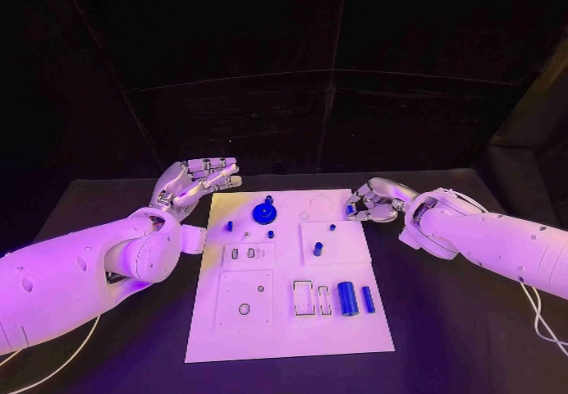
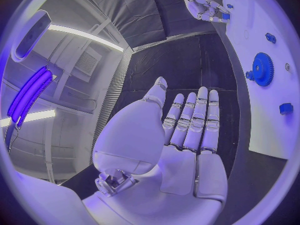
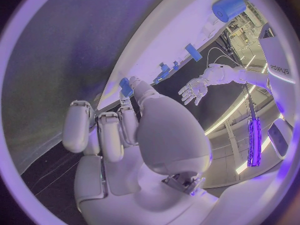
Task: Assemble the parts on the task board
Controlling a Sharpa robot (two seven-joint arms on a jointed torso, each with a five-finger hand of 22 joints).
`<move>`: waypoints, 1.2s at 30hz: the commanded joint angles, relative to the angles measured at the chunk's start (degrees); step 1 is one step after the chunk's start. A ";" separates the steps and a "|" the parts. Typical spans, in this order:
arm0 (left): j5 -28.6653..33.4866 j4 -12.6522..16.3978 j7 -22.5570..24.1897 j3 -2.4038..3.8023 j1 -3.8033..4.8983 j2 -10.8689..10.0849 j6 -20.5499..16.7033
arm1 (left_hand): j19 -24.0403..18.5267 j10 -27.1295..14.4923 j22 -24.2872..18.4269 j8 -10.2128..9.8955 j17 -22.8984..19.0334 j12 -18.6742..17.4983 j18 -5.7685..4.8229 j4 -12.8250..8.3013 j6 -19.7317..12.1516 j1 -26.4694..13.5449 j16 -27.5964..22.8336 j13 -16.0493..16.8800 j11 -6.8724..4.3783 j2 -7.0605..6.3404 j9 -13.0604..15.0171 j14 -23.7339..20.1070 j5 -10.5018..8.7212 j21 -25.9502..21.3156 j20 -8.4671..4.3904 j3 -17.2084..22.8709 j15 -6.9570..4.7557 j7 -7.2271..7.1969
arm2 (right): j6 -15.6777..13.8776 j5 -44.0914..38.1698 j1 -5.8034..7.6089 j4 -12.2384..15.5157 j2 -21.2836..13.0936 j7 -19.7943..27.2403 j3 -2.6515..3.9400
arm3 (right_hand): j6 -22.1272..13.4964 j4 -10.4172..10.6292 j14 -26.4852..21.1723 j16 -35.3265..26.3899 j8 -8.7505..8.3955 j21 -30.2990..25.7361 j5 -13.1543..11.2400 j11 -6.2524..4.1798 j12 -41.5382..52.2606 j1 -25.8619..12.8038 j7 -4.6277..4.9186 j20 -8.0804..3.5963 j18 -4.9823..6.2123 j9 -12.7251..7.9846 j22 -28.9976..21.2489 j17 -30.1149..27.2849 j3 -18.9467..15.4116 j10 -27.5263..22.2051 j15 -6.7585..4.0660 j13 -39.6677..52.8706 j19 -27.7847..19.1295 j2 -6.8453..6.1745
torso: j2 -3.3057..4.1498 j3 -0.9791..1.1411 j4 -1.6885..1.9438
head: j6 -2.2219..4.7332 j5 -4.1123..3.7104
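Nearest me, task board (image 1: 284, 328) edge; I see left hand (image 1: 195, 185) part open, holding nothing; right hand (image 1: 373, 201) pinching a small blue part (image 3: 126, 86).

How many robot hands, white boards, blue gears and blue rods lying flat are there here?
Hands: 2 (left hand, right hand)
Boards: 1
Gears: 1
Rods: 2
Total: 6

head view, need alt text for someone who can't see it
Two white robot arms reach toward a white task board on a black table. The left hand is open beside its far left corner; the right hand pinches a small blue part at its far right edge.
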 commanded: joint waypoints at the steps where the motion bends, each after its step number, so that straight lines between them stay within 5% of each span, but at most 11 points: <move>1: -0.27 0.03 0.25 0.05 0.06 0.02 0.52 | 0.33 0.37 -0.08 0.31 -0.04 0.14 0.99 -0.32 0.44 -0.01 -0.04 0.03 0.19 0.65 0.06 0.37 0.01 -0.23 0.03 -0.12 0.08 2.16 | 0.42 -0.47 0.03 0.06 0.04 0.31 -0.01 | 1.25 -0.17 4.19 0.02 0.48 0.13 -0.60 -0.67 0.34 -0.14 -0.39 -0.64 -0.80 0.17 0.09 6.44 0.83 0.00 -0.59 1.50 -0.04 0.87 | -0.02 0.02 -0.02 | -0.03 -0.05; 10: -0.27 0.06 0.20 0.05 0.06 -0.05 0.48 | 0.33 0.37 -0.08 0.31 -0.04 0.14 0.99 -0.32 0.44 -0.01 -0.04 0.03 0.19 0.65 0.06 0.37 0.01 -0.23 0.03 -0.12 0.08 2.16 | -6.04 1.17 0.01 0.88 -0.26 0.77 0.00 | 4.18 -1.08 4.32 0.17 1.65 0.43 -3.81 -1.75 0.55 0.41 -1.64 -1.53 -0.94 0.41 0.77 7.01 3.68 0.35 -1.53 1.83 0.38 2.99 | -0.06 0.06 -0.04 | -0.09 -0.02; 16: -0.27 0.16 0.17 0.05 0.07 -0.25 0.41 | 0.33 0.37 -0.08 0.31 -0.04 0.14 0.99 -0.32 0.44 -0.01 -0.04 0.03 0.19 0.65 0.06 0.37 0.01 -0.23 0.03 -0.12 0.08 2.16 | -9.82 2.79 0.04 4.32 -1.34 -0.96 0.02 | 4.47 -1.55 4.36 0.22 1.76 0.47 -3.57 -1.95 0.58 0.57 -1.81 -1.78 -0.96 0.47 0.84 7.18 4.65 0.45 -1.75 1.92 0.43 3.41 | -0.15 -0.03 0.01 | 0.06 -0.02; 27: -0.27 -0.08 -0.01 0.05 0.07 -0.15 0.59 | 0.33 0.37 -0.08 0.31 -0.04 0.14 0.99 -0.32 0.44 -0.01 -0.04 0.03 0.19 0.65 0.06 0.37 0.01 -0.23 0.03 -0.12 0.08 2.16 | -10.82 0.80 0.16 15.99 -0.41 -9.23 0.07 | 3.82 -1.79 4.32 0.14 1.29 0.39 -3.49 -1.81 0.14 0.03 -1.57 -1.87 -0.94 0.30 0.67 7.00 5.41 0.21 -1.72 1.53 0.36 3.36 | -0.95 -0.54 0.42 | -0.31 0.32; 36: -0.26 -0.16 -0.27 0.04 0.09 -0.06 0.86 | 0.34 0.35 -0.10 0.28 -0.05 0.12 1.00 -0.41 0.46 0.00 -0.05 0.01 0.19 0.72 0.04 0.37 0.02 -0.24 0.03 -0.09 0.08 2.18 | -8.38 -1.91 0.16 16.95 6.26 -13.22 0.03 | 3.74 -1.84 4.28 0.07 1.19 0.32 -3.43 -1.76 -0.01 -0.18 -1.51 -1.86 -0.92 0.28 0.52 6.82 5.69 0.13 -1.69 1.40 0.28 3.38 | -1.58 -1.10 1.03 | -1.27 1.28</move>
